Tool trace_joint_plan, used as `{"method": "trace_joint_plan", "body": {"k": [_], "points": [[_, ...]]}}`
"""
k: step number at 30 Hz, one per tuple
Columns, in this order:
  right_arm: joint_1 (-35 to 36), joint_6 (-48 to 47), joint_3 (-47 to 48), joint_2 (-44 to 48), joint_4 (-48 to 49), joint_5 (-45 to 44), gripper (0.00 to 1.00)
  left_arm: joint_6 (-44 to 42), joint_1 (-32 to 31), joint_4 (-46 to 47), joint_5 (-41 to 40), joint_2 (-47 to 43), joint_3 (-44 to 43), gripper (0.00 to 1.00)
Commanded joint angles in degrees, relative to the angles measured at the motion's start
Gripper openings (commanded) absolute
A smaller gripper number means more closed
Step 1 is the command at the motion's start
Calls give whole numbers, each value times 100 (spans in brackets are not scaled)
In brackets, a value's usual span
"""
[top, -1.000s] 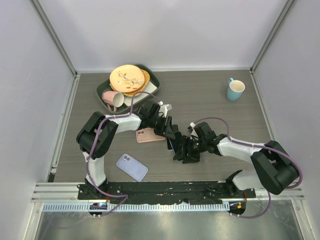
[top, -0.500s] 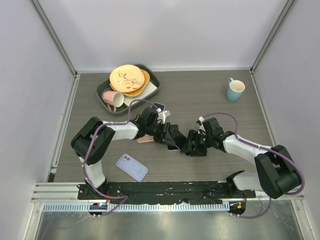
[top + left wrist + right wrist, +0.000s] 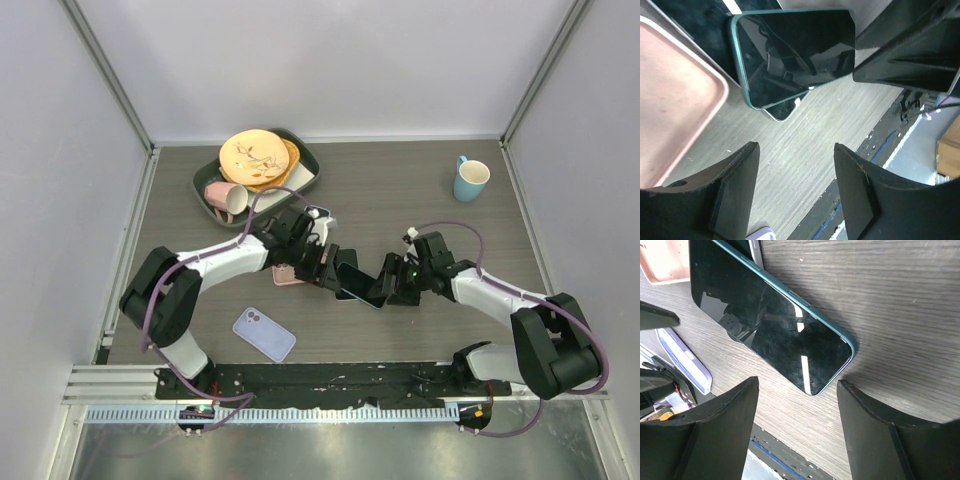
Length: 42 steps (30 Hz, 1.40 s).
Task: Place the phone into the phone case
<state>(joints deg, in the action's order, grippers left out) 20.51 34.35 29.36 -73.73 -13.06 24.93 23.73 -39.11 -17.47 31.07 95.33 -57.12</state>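
A phone (image 3: pixel 360 284) with a black screen and a teal rim lies face up on the table between my two grippers. It fills the top of the left wrist view (image 3: pixel 795 50) and the middle of the right wrist view (image 3: pixel 770 330). A silver-edged flat piece (image 3: pixel 785 111) sticks out from under one of its corners. My left gripper (image 3: pixel 330 270) stands open just left of the phone, nothing between its fingers (image 3: pixel 796 147). My right gripper (image 3: pixel 388 290) is open at the phone's right end, also empty (image 3: pixel 797 382). A pink phone-shaped piece (image 3: pixel 287 273) lies under the left gripper.
A lavender phone (image 3: pixel 264 334) lies camera side up near the front left. At the back left a dark green tray (image 3: pixel 305 160) holds plates and a pink mug (image 3: pixel 222 196). A blue mug (image 3: pixel 470 179) stands at the back right. The black base rail (image 3: pixel 330 378) runs along the near edge.
Both grippers have drawn apart from where they met. The left jaws have widened. The teal-rimmed phone now lies uncovered and flat between them.
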Motion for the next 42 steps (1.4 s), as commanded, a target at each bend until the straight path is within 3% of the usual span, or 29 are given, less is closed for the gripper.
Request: {"method": "trace_joint_plan", "body": {"k": [1, 6, 11, 32, 41, 42], "points": [[-100, -244, 87, -27, -100, -453, 69, -53, 377, -125, -101, -85, -291, 66], [-153, -253, 104, -88, -118, -480, 69, 316, 817, 648, 661, 345, -378, 65], [-197, -262, 122, -167, -39, -498, 69, 571, 861, 1104, 1085, 916, -624, 57], [-232, 326, 140, -897, 1085, 548, 63, 914, 738, 1554, 1252, 1445, -590, 43], [-232, 512, 104, -906, 1464, 636, 63, 1029, 537, 1695, 1472, 1410, -712, 31], [-232, 494, 148, -897, 1455, 627, 63, 1037, 519, 1695, 1481, 1418, -730, 25]]}}
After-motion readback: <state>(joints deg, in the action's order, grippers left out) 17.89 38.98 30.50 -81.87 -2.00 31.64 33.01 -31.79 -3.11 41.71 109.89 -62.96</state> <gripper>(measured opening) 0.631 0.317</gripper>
